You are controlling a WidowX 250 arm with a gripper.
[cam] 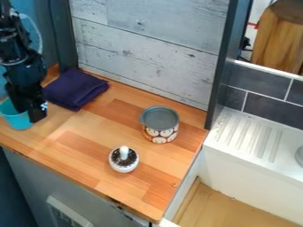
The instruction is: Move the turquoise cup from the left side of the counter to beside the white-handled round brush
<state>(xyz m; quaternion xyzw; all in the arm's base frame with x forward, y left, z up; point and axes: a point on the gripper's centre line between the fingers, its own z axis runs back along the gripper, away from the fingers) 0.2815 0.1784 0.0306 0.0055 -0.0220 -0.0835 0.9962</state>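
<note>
From the camera, my black metal end effector overlaps the turquoise plastic cup at its right side; I can't tell whether it's gripping.

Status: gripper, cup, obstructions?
Gripper at blue cup, grasp unclear. Cup at view's left edge. Cloth close beside gripper; tin and pot farther off.
</note>
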